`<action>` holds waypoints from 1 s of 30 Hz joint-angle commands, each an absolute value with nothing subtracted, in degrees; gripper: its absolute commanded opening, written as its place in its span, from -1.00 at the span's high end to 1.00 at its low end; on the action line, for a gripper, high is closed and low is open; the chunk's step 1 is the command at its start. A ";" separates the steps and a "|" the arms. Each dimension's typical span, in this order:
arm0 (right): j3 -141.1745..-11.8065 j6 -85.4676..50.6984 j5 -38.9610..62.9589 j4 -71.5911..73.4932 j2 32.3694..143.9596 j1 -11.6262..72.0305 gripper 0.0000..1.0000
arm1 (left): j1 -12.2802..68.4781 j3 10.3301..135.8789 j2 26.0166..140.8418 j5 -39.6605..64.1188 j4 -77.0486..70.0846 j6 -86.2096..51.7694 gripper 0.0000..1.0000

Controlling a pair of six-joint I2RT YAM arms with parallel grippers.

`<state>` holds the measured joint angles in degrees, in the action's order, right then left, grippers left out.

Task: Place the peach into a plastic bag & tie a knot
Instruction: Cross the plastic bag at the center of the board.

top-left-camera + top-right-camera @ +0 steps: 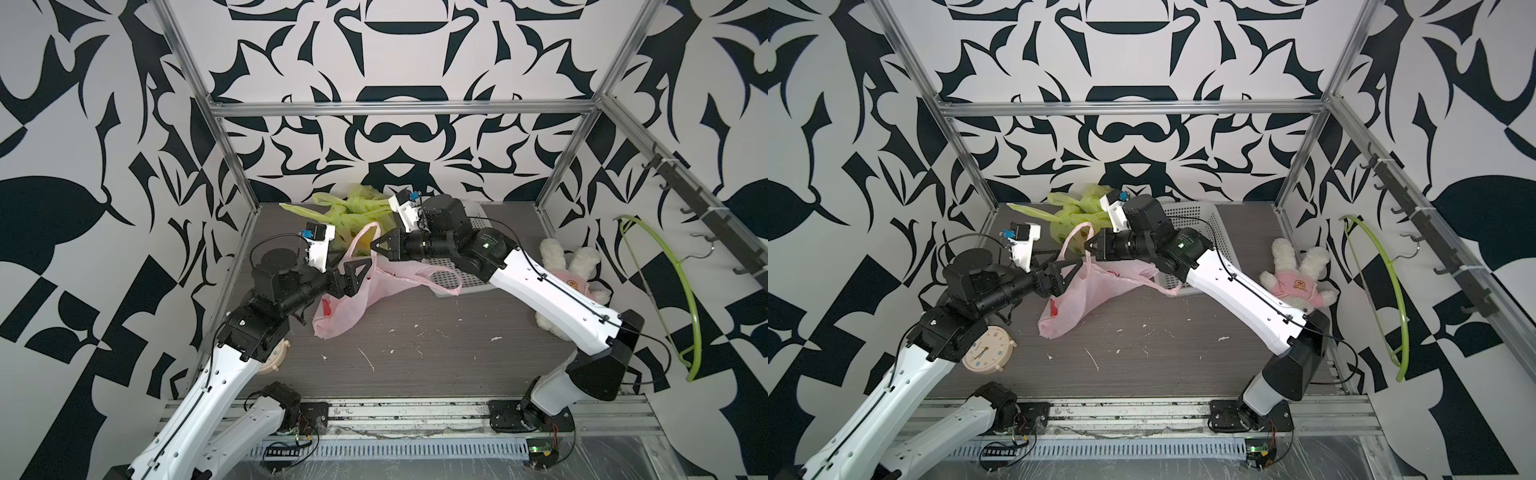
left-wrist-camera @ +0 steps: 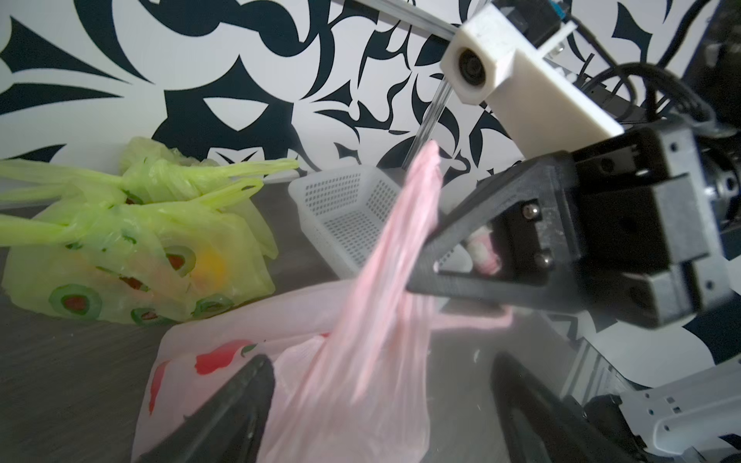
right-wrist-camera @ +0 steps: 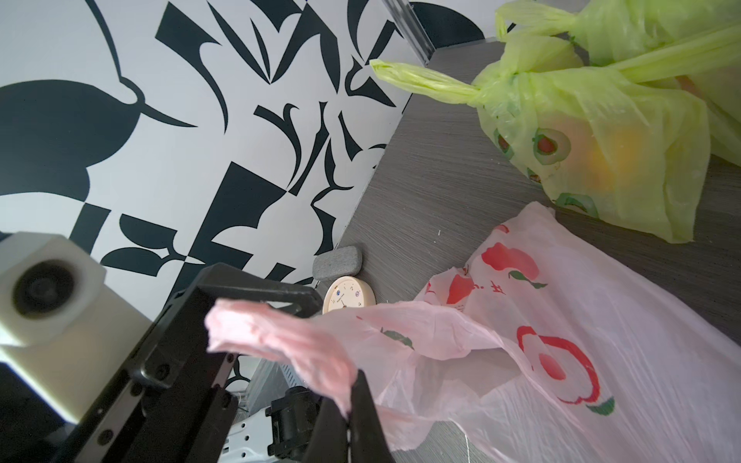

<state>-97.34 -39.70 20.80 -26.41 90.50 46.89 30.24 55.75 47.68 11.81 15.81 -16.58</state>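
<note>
- Here, the pink bag [image 1: 353, 307] lies slack on the table [image 1: 415, 353], its body flat on the surface and one handle [image 2: 401, 240] drawn up into a gathered strand.
- Right gripper [image 1: 376, 246]: pressed together on that strand, pinching it above the bag's body.
- Left gripper [image 1: 360, 277]: spread wide. In the left wrist view the strand passes between its fingers [image 2: 232, 413], and neither one closes on it.
- Peach: not visible in any view, so whether it sits inside the pink bag cannot be told. The orange glow belongs to the tied green bags [image 1: 357, 208] just behind.
- Handling, as judged: the film is thin, very light, limp and slick. It bunches and stretches, slips from a loose pinch and keeps no shape of its own.
- Best hold, as judged: on the gathered handles, near their ends, where the film lies many layers thick. A pinch on the single-layer body would likely slide or tear.
</note>
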 commanded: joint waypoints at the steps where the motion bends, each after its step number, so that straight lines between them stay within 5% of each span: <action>1: -101.38 -39.61 20.67 -25.83 89.87 47.45 1.00 | 32.80 54.55 48.75 8.08 12.10 -14.46 -0.77; 6: -102.13 -41.19 20.56 -24.34 89.78 47.84 1.00 | 36.98 52.71 49.71 1.01 10.62 -13.67 -0.72; 10: -102.48 -41.75 20.31 -23.51 89.69 48.41 1.00 | 37.88 50.78 50.86 -2.50 8.27 -13.91 -0.36; 18: -102.81 -39.10 20.27 -25.68 88.88 48.54 1.00 | 37.88 48.85 49.34 -2.50 5.93 -13.47 0.68; 23: -102.74 -29.27 7.78 -36.53 82.01 47.88 -0.21 | 37.86 49.63 47.81 -2.38 8.18 -12.50 1.00; 30: -89.51 -21.92 -7.57 -43.96 68.24 44.12 -0.60 | 37.80 51.18 48.59 -1.86 9.66 -12.43 1.00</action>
